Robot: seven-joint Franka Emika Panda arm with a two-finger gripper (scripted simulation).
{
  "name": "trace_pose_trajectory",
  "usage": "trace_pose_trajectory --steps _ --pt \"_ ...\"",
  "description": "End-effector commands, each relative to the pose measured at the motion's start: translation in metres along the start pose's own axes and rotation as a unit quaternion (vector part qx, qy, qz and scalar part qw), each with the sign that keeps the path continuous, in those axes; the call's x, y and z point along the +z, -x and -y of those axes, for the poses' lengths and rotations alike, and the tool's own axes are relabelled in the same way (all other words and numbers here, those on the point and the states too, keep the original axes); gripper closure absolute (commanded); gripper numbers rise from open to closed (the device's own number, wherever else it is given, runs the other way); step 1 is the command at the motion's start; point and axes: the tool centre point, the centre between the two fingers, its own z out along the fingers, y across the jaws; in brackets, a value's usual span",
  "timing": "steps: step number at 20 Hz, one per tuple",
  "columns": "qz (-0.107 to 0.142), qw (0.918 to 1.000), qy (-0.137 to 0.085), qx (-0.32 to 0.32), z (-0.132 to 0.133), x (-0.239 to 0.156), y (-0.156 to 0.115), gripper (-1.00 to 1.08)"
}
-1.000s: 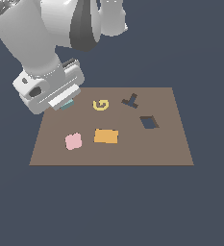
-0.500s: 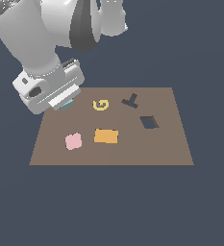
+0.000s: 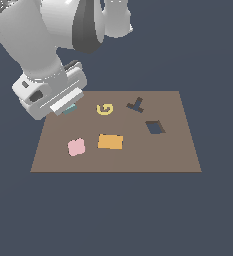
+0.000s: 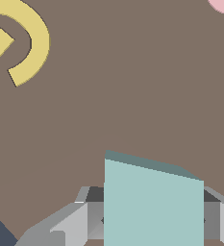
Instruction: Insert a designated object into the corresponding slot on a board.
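Observation:
The pale teal block (image 4: 152,202) sits between my gripper's (image 4: 153,218) two grey fingers (image 4: 80,221), which touch both its sides. In the exterior view only a sliver of the teal block (image 3: 69,108) shows under the white hand, at the far corner of the brown board (image 3: 153,155) on the exterior view's left. The gripper itself is hidden there by the hand. The dark diamond-like slot (image 3: 155,127) lies on the board toward the exterior view's right, well apart from the block.
On the board lie a yellow G-shaped piece (image 3: 104,109) (image 4: 22,43), a pink rounded square (image 3: 76,147) (image 4: 223,5), an orange rectangle (image 3: 110,141) and a dark T-shaped cutout (image 3: 136,105). The arm's bulky white body (image 3: 48,55) rises over the board's corner on the exterior view's left.

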Motion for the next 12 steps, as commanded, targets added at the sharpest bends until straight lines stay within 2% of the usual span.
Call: trace_pose_trajectory --steps 1,7,12 --pt "0.0 0.9999 0.0 -0.011 -0.003 0.0 -0.002 1.08" --pt "0.0 0.9981 0.0 -0.062 -0.015 -0.001 -0.014 1.08" --pt "0.0 0.9917 0.001 -0.128 -0.028 -0.001 -0.031 1.08"
